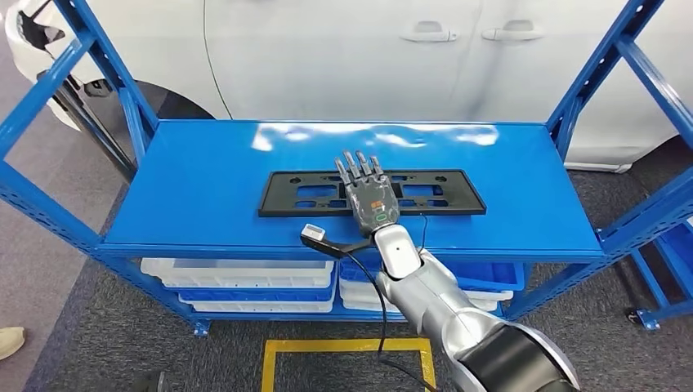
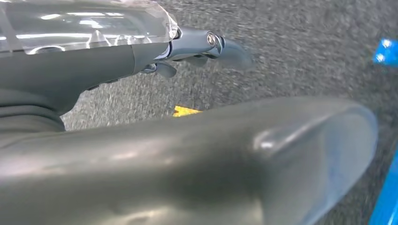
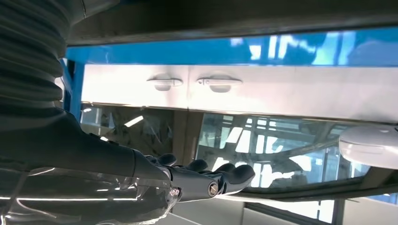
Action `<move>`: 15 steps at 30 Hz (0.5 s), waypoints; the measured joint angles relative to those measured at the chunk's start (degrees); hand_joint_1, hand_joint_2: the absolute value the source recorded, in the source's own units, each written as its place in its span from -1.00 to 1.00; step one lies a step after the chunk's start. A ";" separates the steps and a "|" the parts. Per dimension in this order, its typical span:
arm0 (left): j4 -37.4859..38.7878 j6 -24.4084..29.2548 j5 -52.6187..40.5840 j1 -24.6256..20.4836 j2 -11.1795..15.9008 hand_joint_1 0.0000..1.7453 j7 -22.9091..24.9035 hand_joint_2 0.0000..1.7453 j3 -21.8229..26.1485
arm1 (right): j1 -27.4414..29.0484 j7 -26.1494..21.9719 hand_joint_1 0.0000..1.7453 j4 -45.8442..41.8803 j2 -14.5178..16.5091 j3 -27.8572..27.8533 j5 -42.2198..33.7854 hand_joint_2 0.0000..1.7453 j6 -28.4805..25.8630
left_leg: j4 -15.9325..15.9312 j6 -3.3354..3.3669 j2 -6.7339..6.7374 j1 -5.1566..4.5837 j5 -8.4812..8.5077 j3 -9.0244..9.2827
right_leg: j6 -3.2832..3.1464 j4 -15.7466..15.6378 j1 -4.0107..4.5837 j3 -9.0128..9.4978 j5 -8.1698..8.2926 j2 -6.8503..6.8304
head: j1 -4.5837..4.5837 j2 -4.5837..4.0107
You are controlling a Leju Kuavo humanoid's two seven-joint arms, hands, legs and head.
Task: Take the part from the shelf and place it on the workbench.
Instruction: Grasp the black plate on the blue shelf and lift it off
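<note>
The part is a flat black rectangular frame with cut-outs, lying in the middle of the blue shelf top. My right hand reaches in from below and lies palm down over the frame's middle, its fingers straight and spread, gripping nothing. In the right wrist view those fingers stretch out flat, with the dark frame and the blue shelf beside them. My left hand hangs over grey carpet, with its thick thumb close to the camera and its fingers loosely extended, holding nothing.
A white car stands right behind the shelf. Blue slanted uprights frame both sides. White bins and blue bins sit on the lower level. A yellow floor marking lies before the shelf. A shoe shows at the far left.
</note>
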 joint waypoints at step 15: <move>0.02 -0.05 -0.03 0.04 0.11 -1.00 -0.04 -1.00 -0.04 | -0.09 -0.03 -1.00 0.37 0.16 2.78 0.01 1.00 1.95 | -2.42 1.20 0.29 0.66 5.07 -3.87 | 2.46 2.19 -0.13 3.38 -5.33 0.15 | -0.01 -0.01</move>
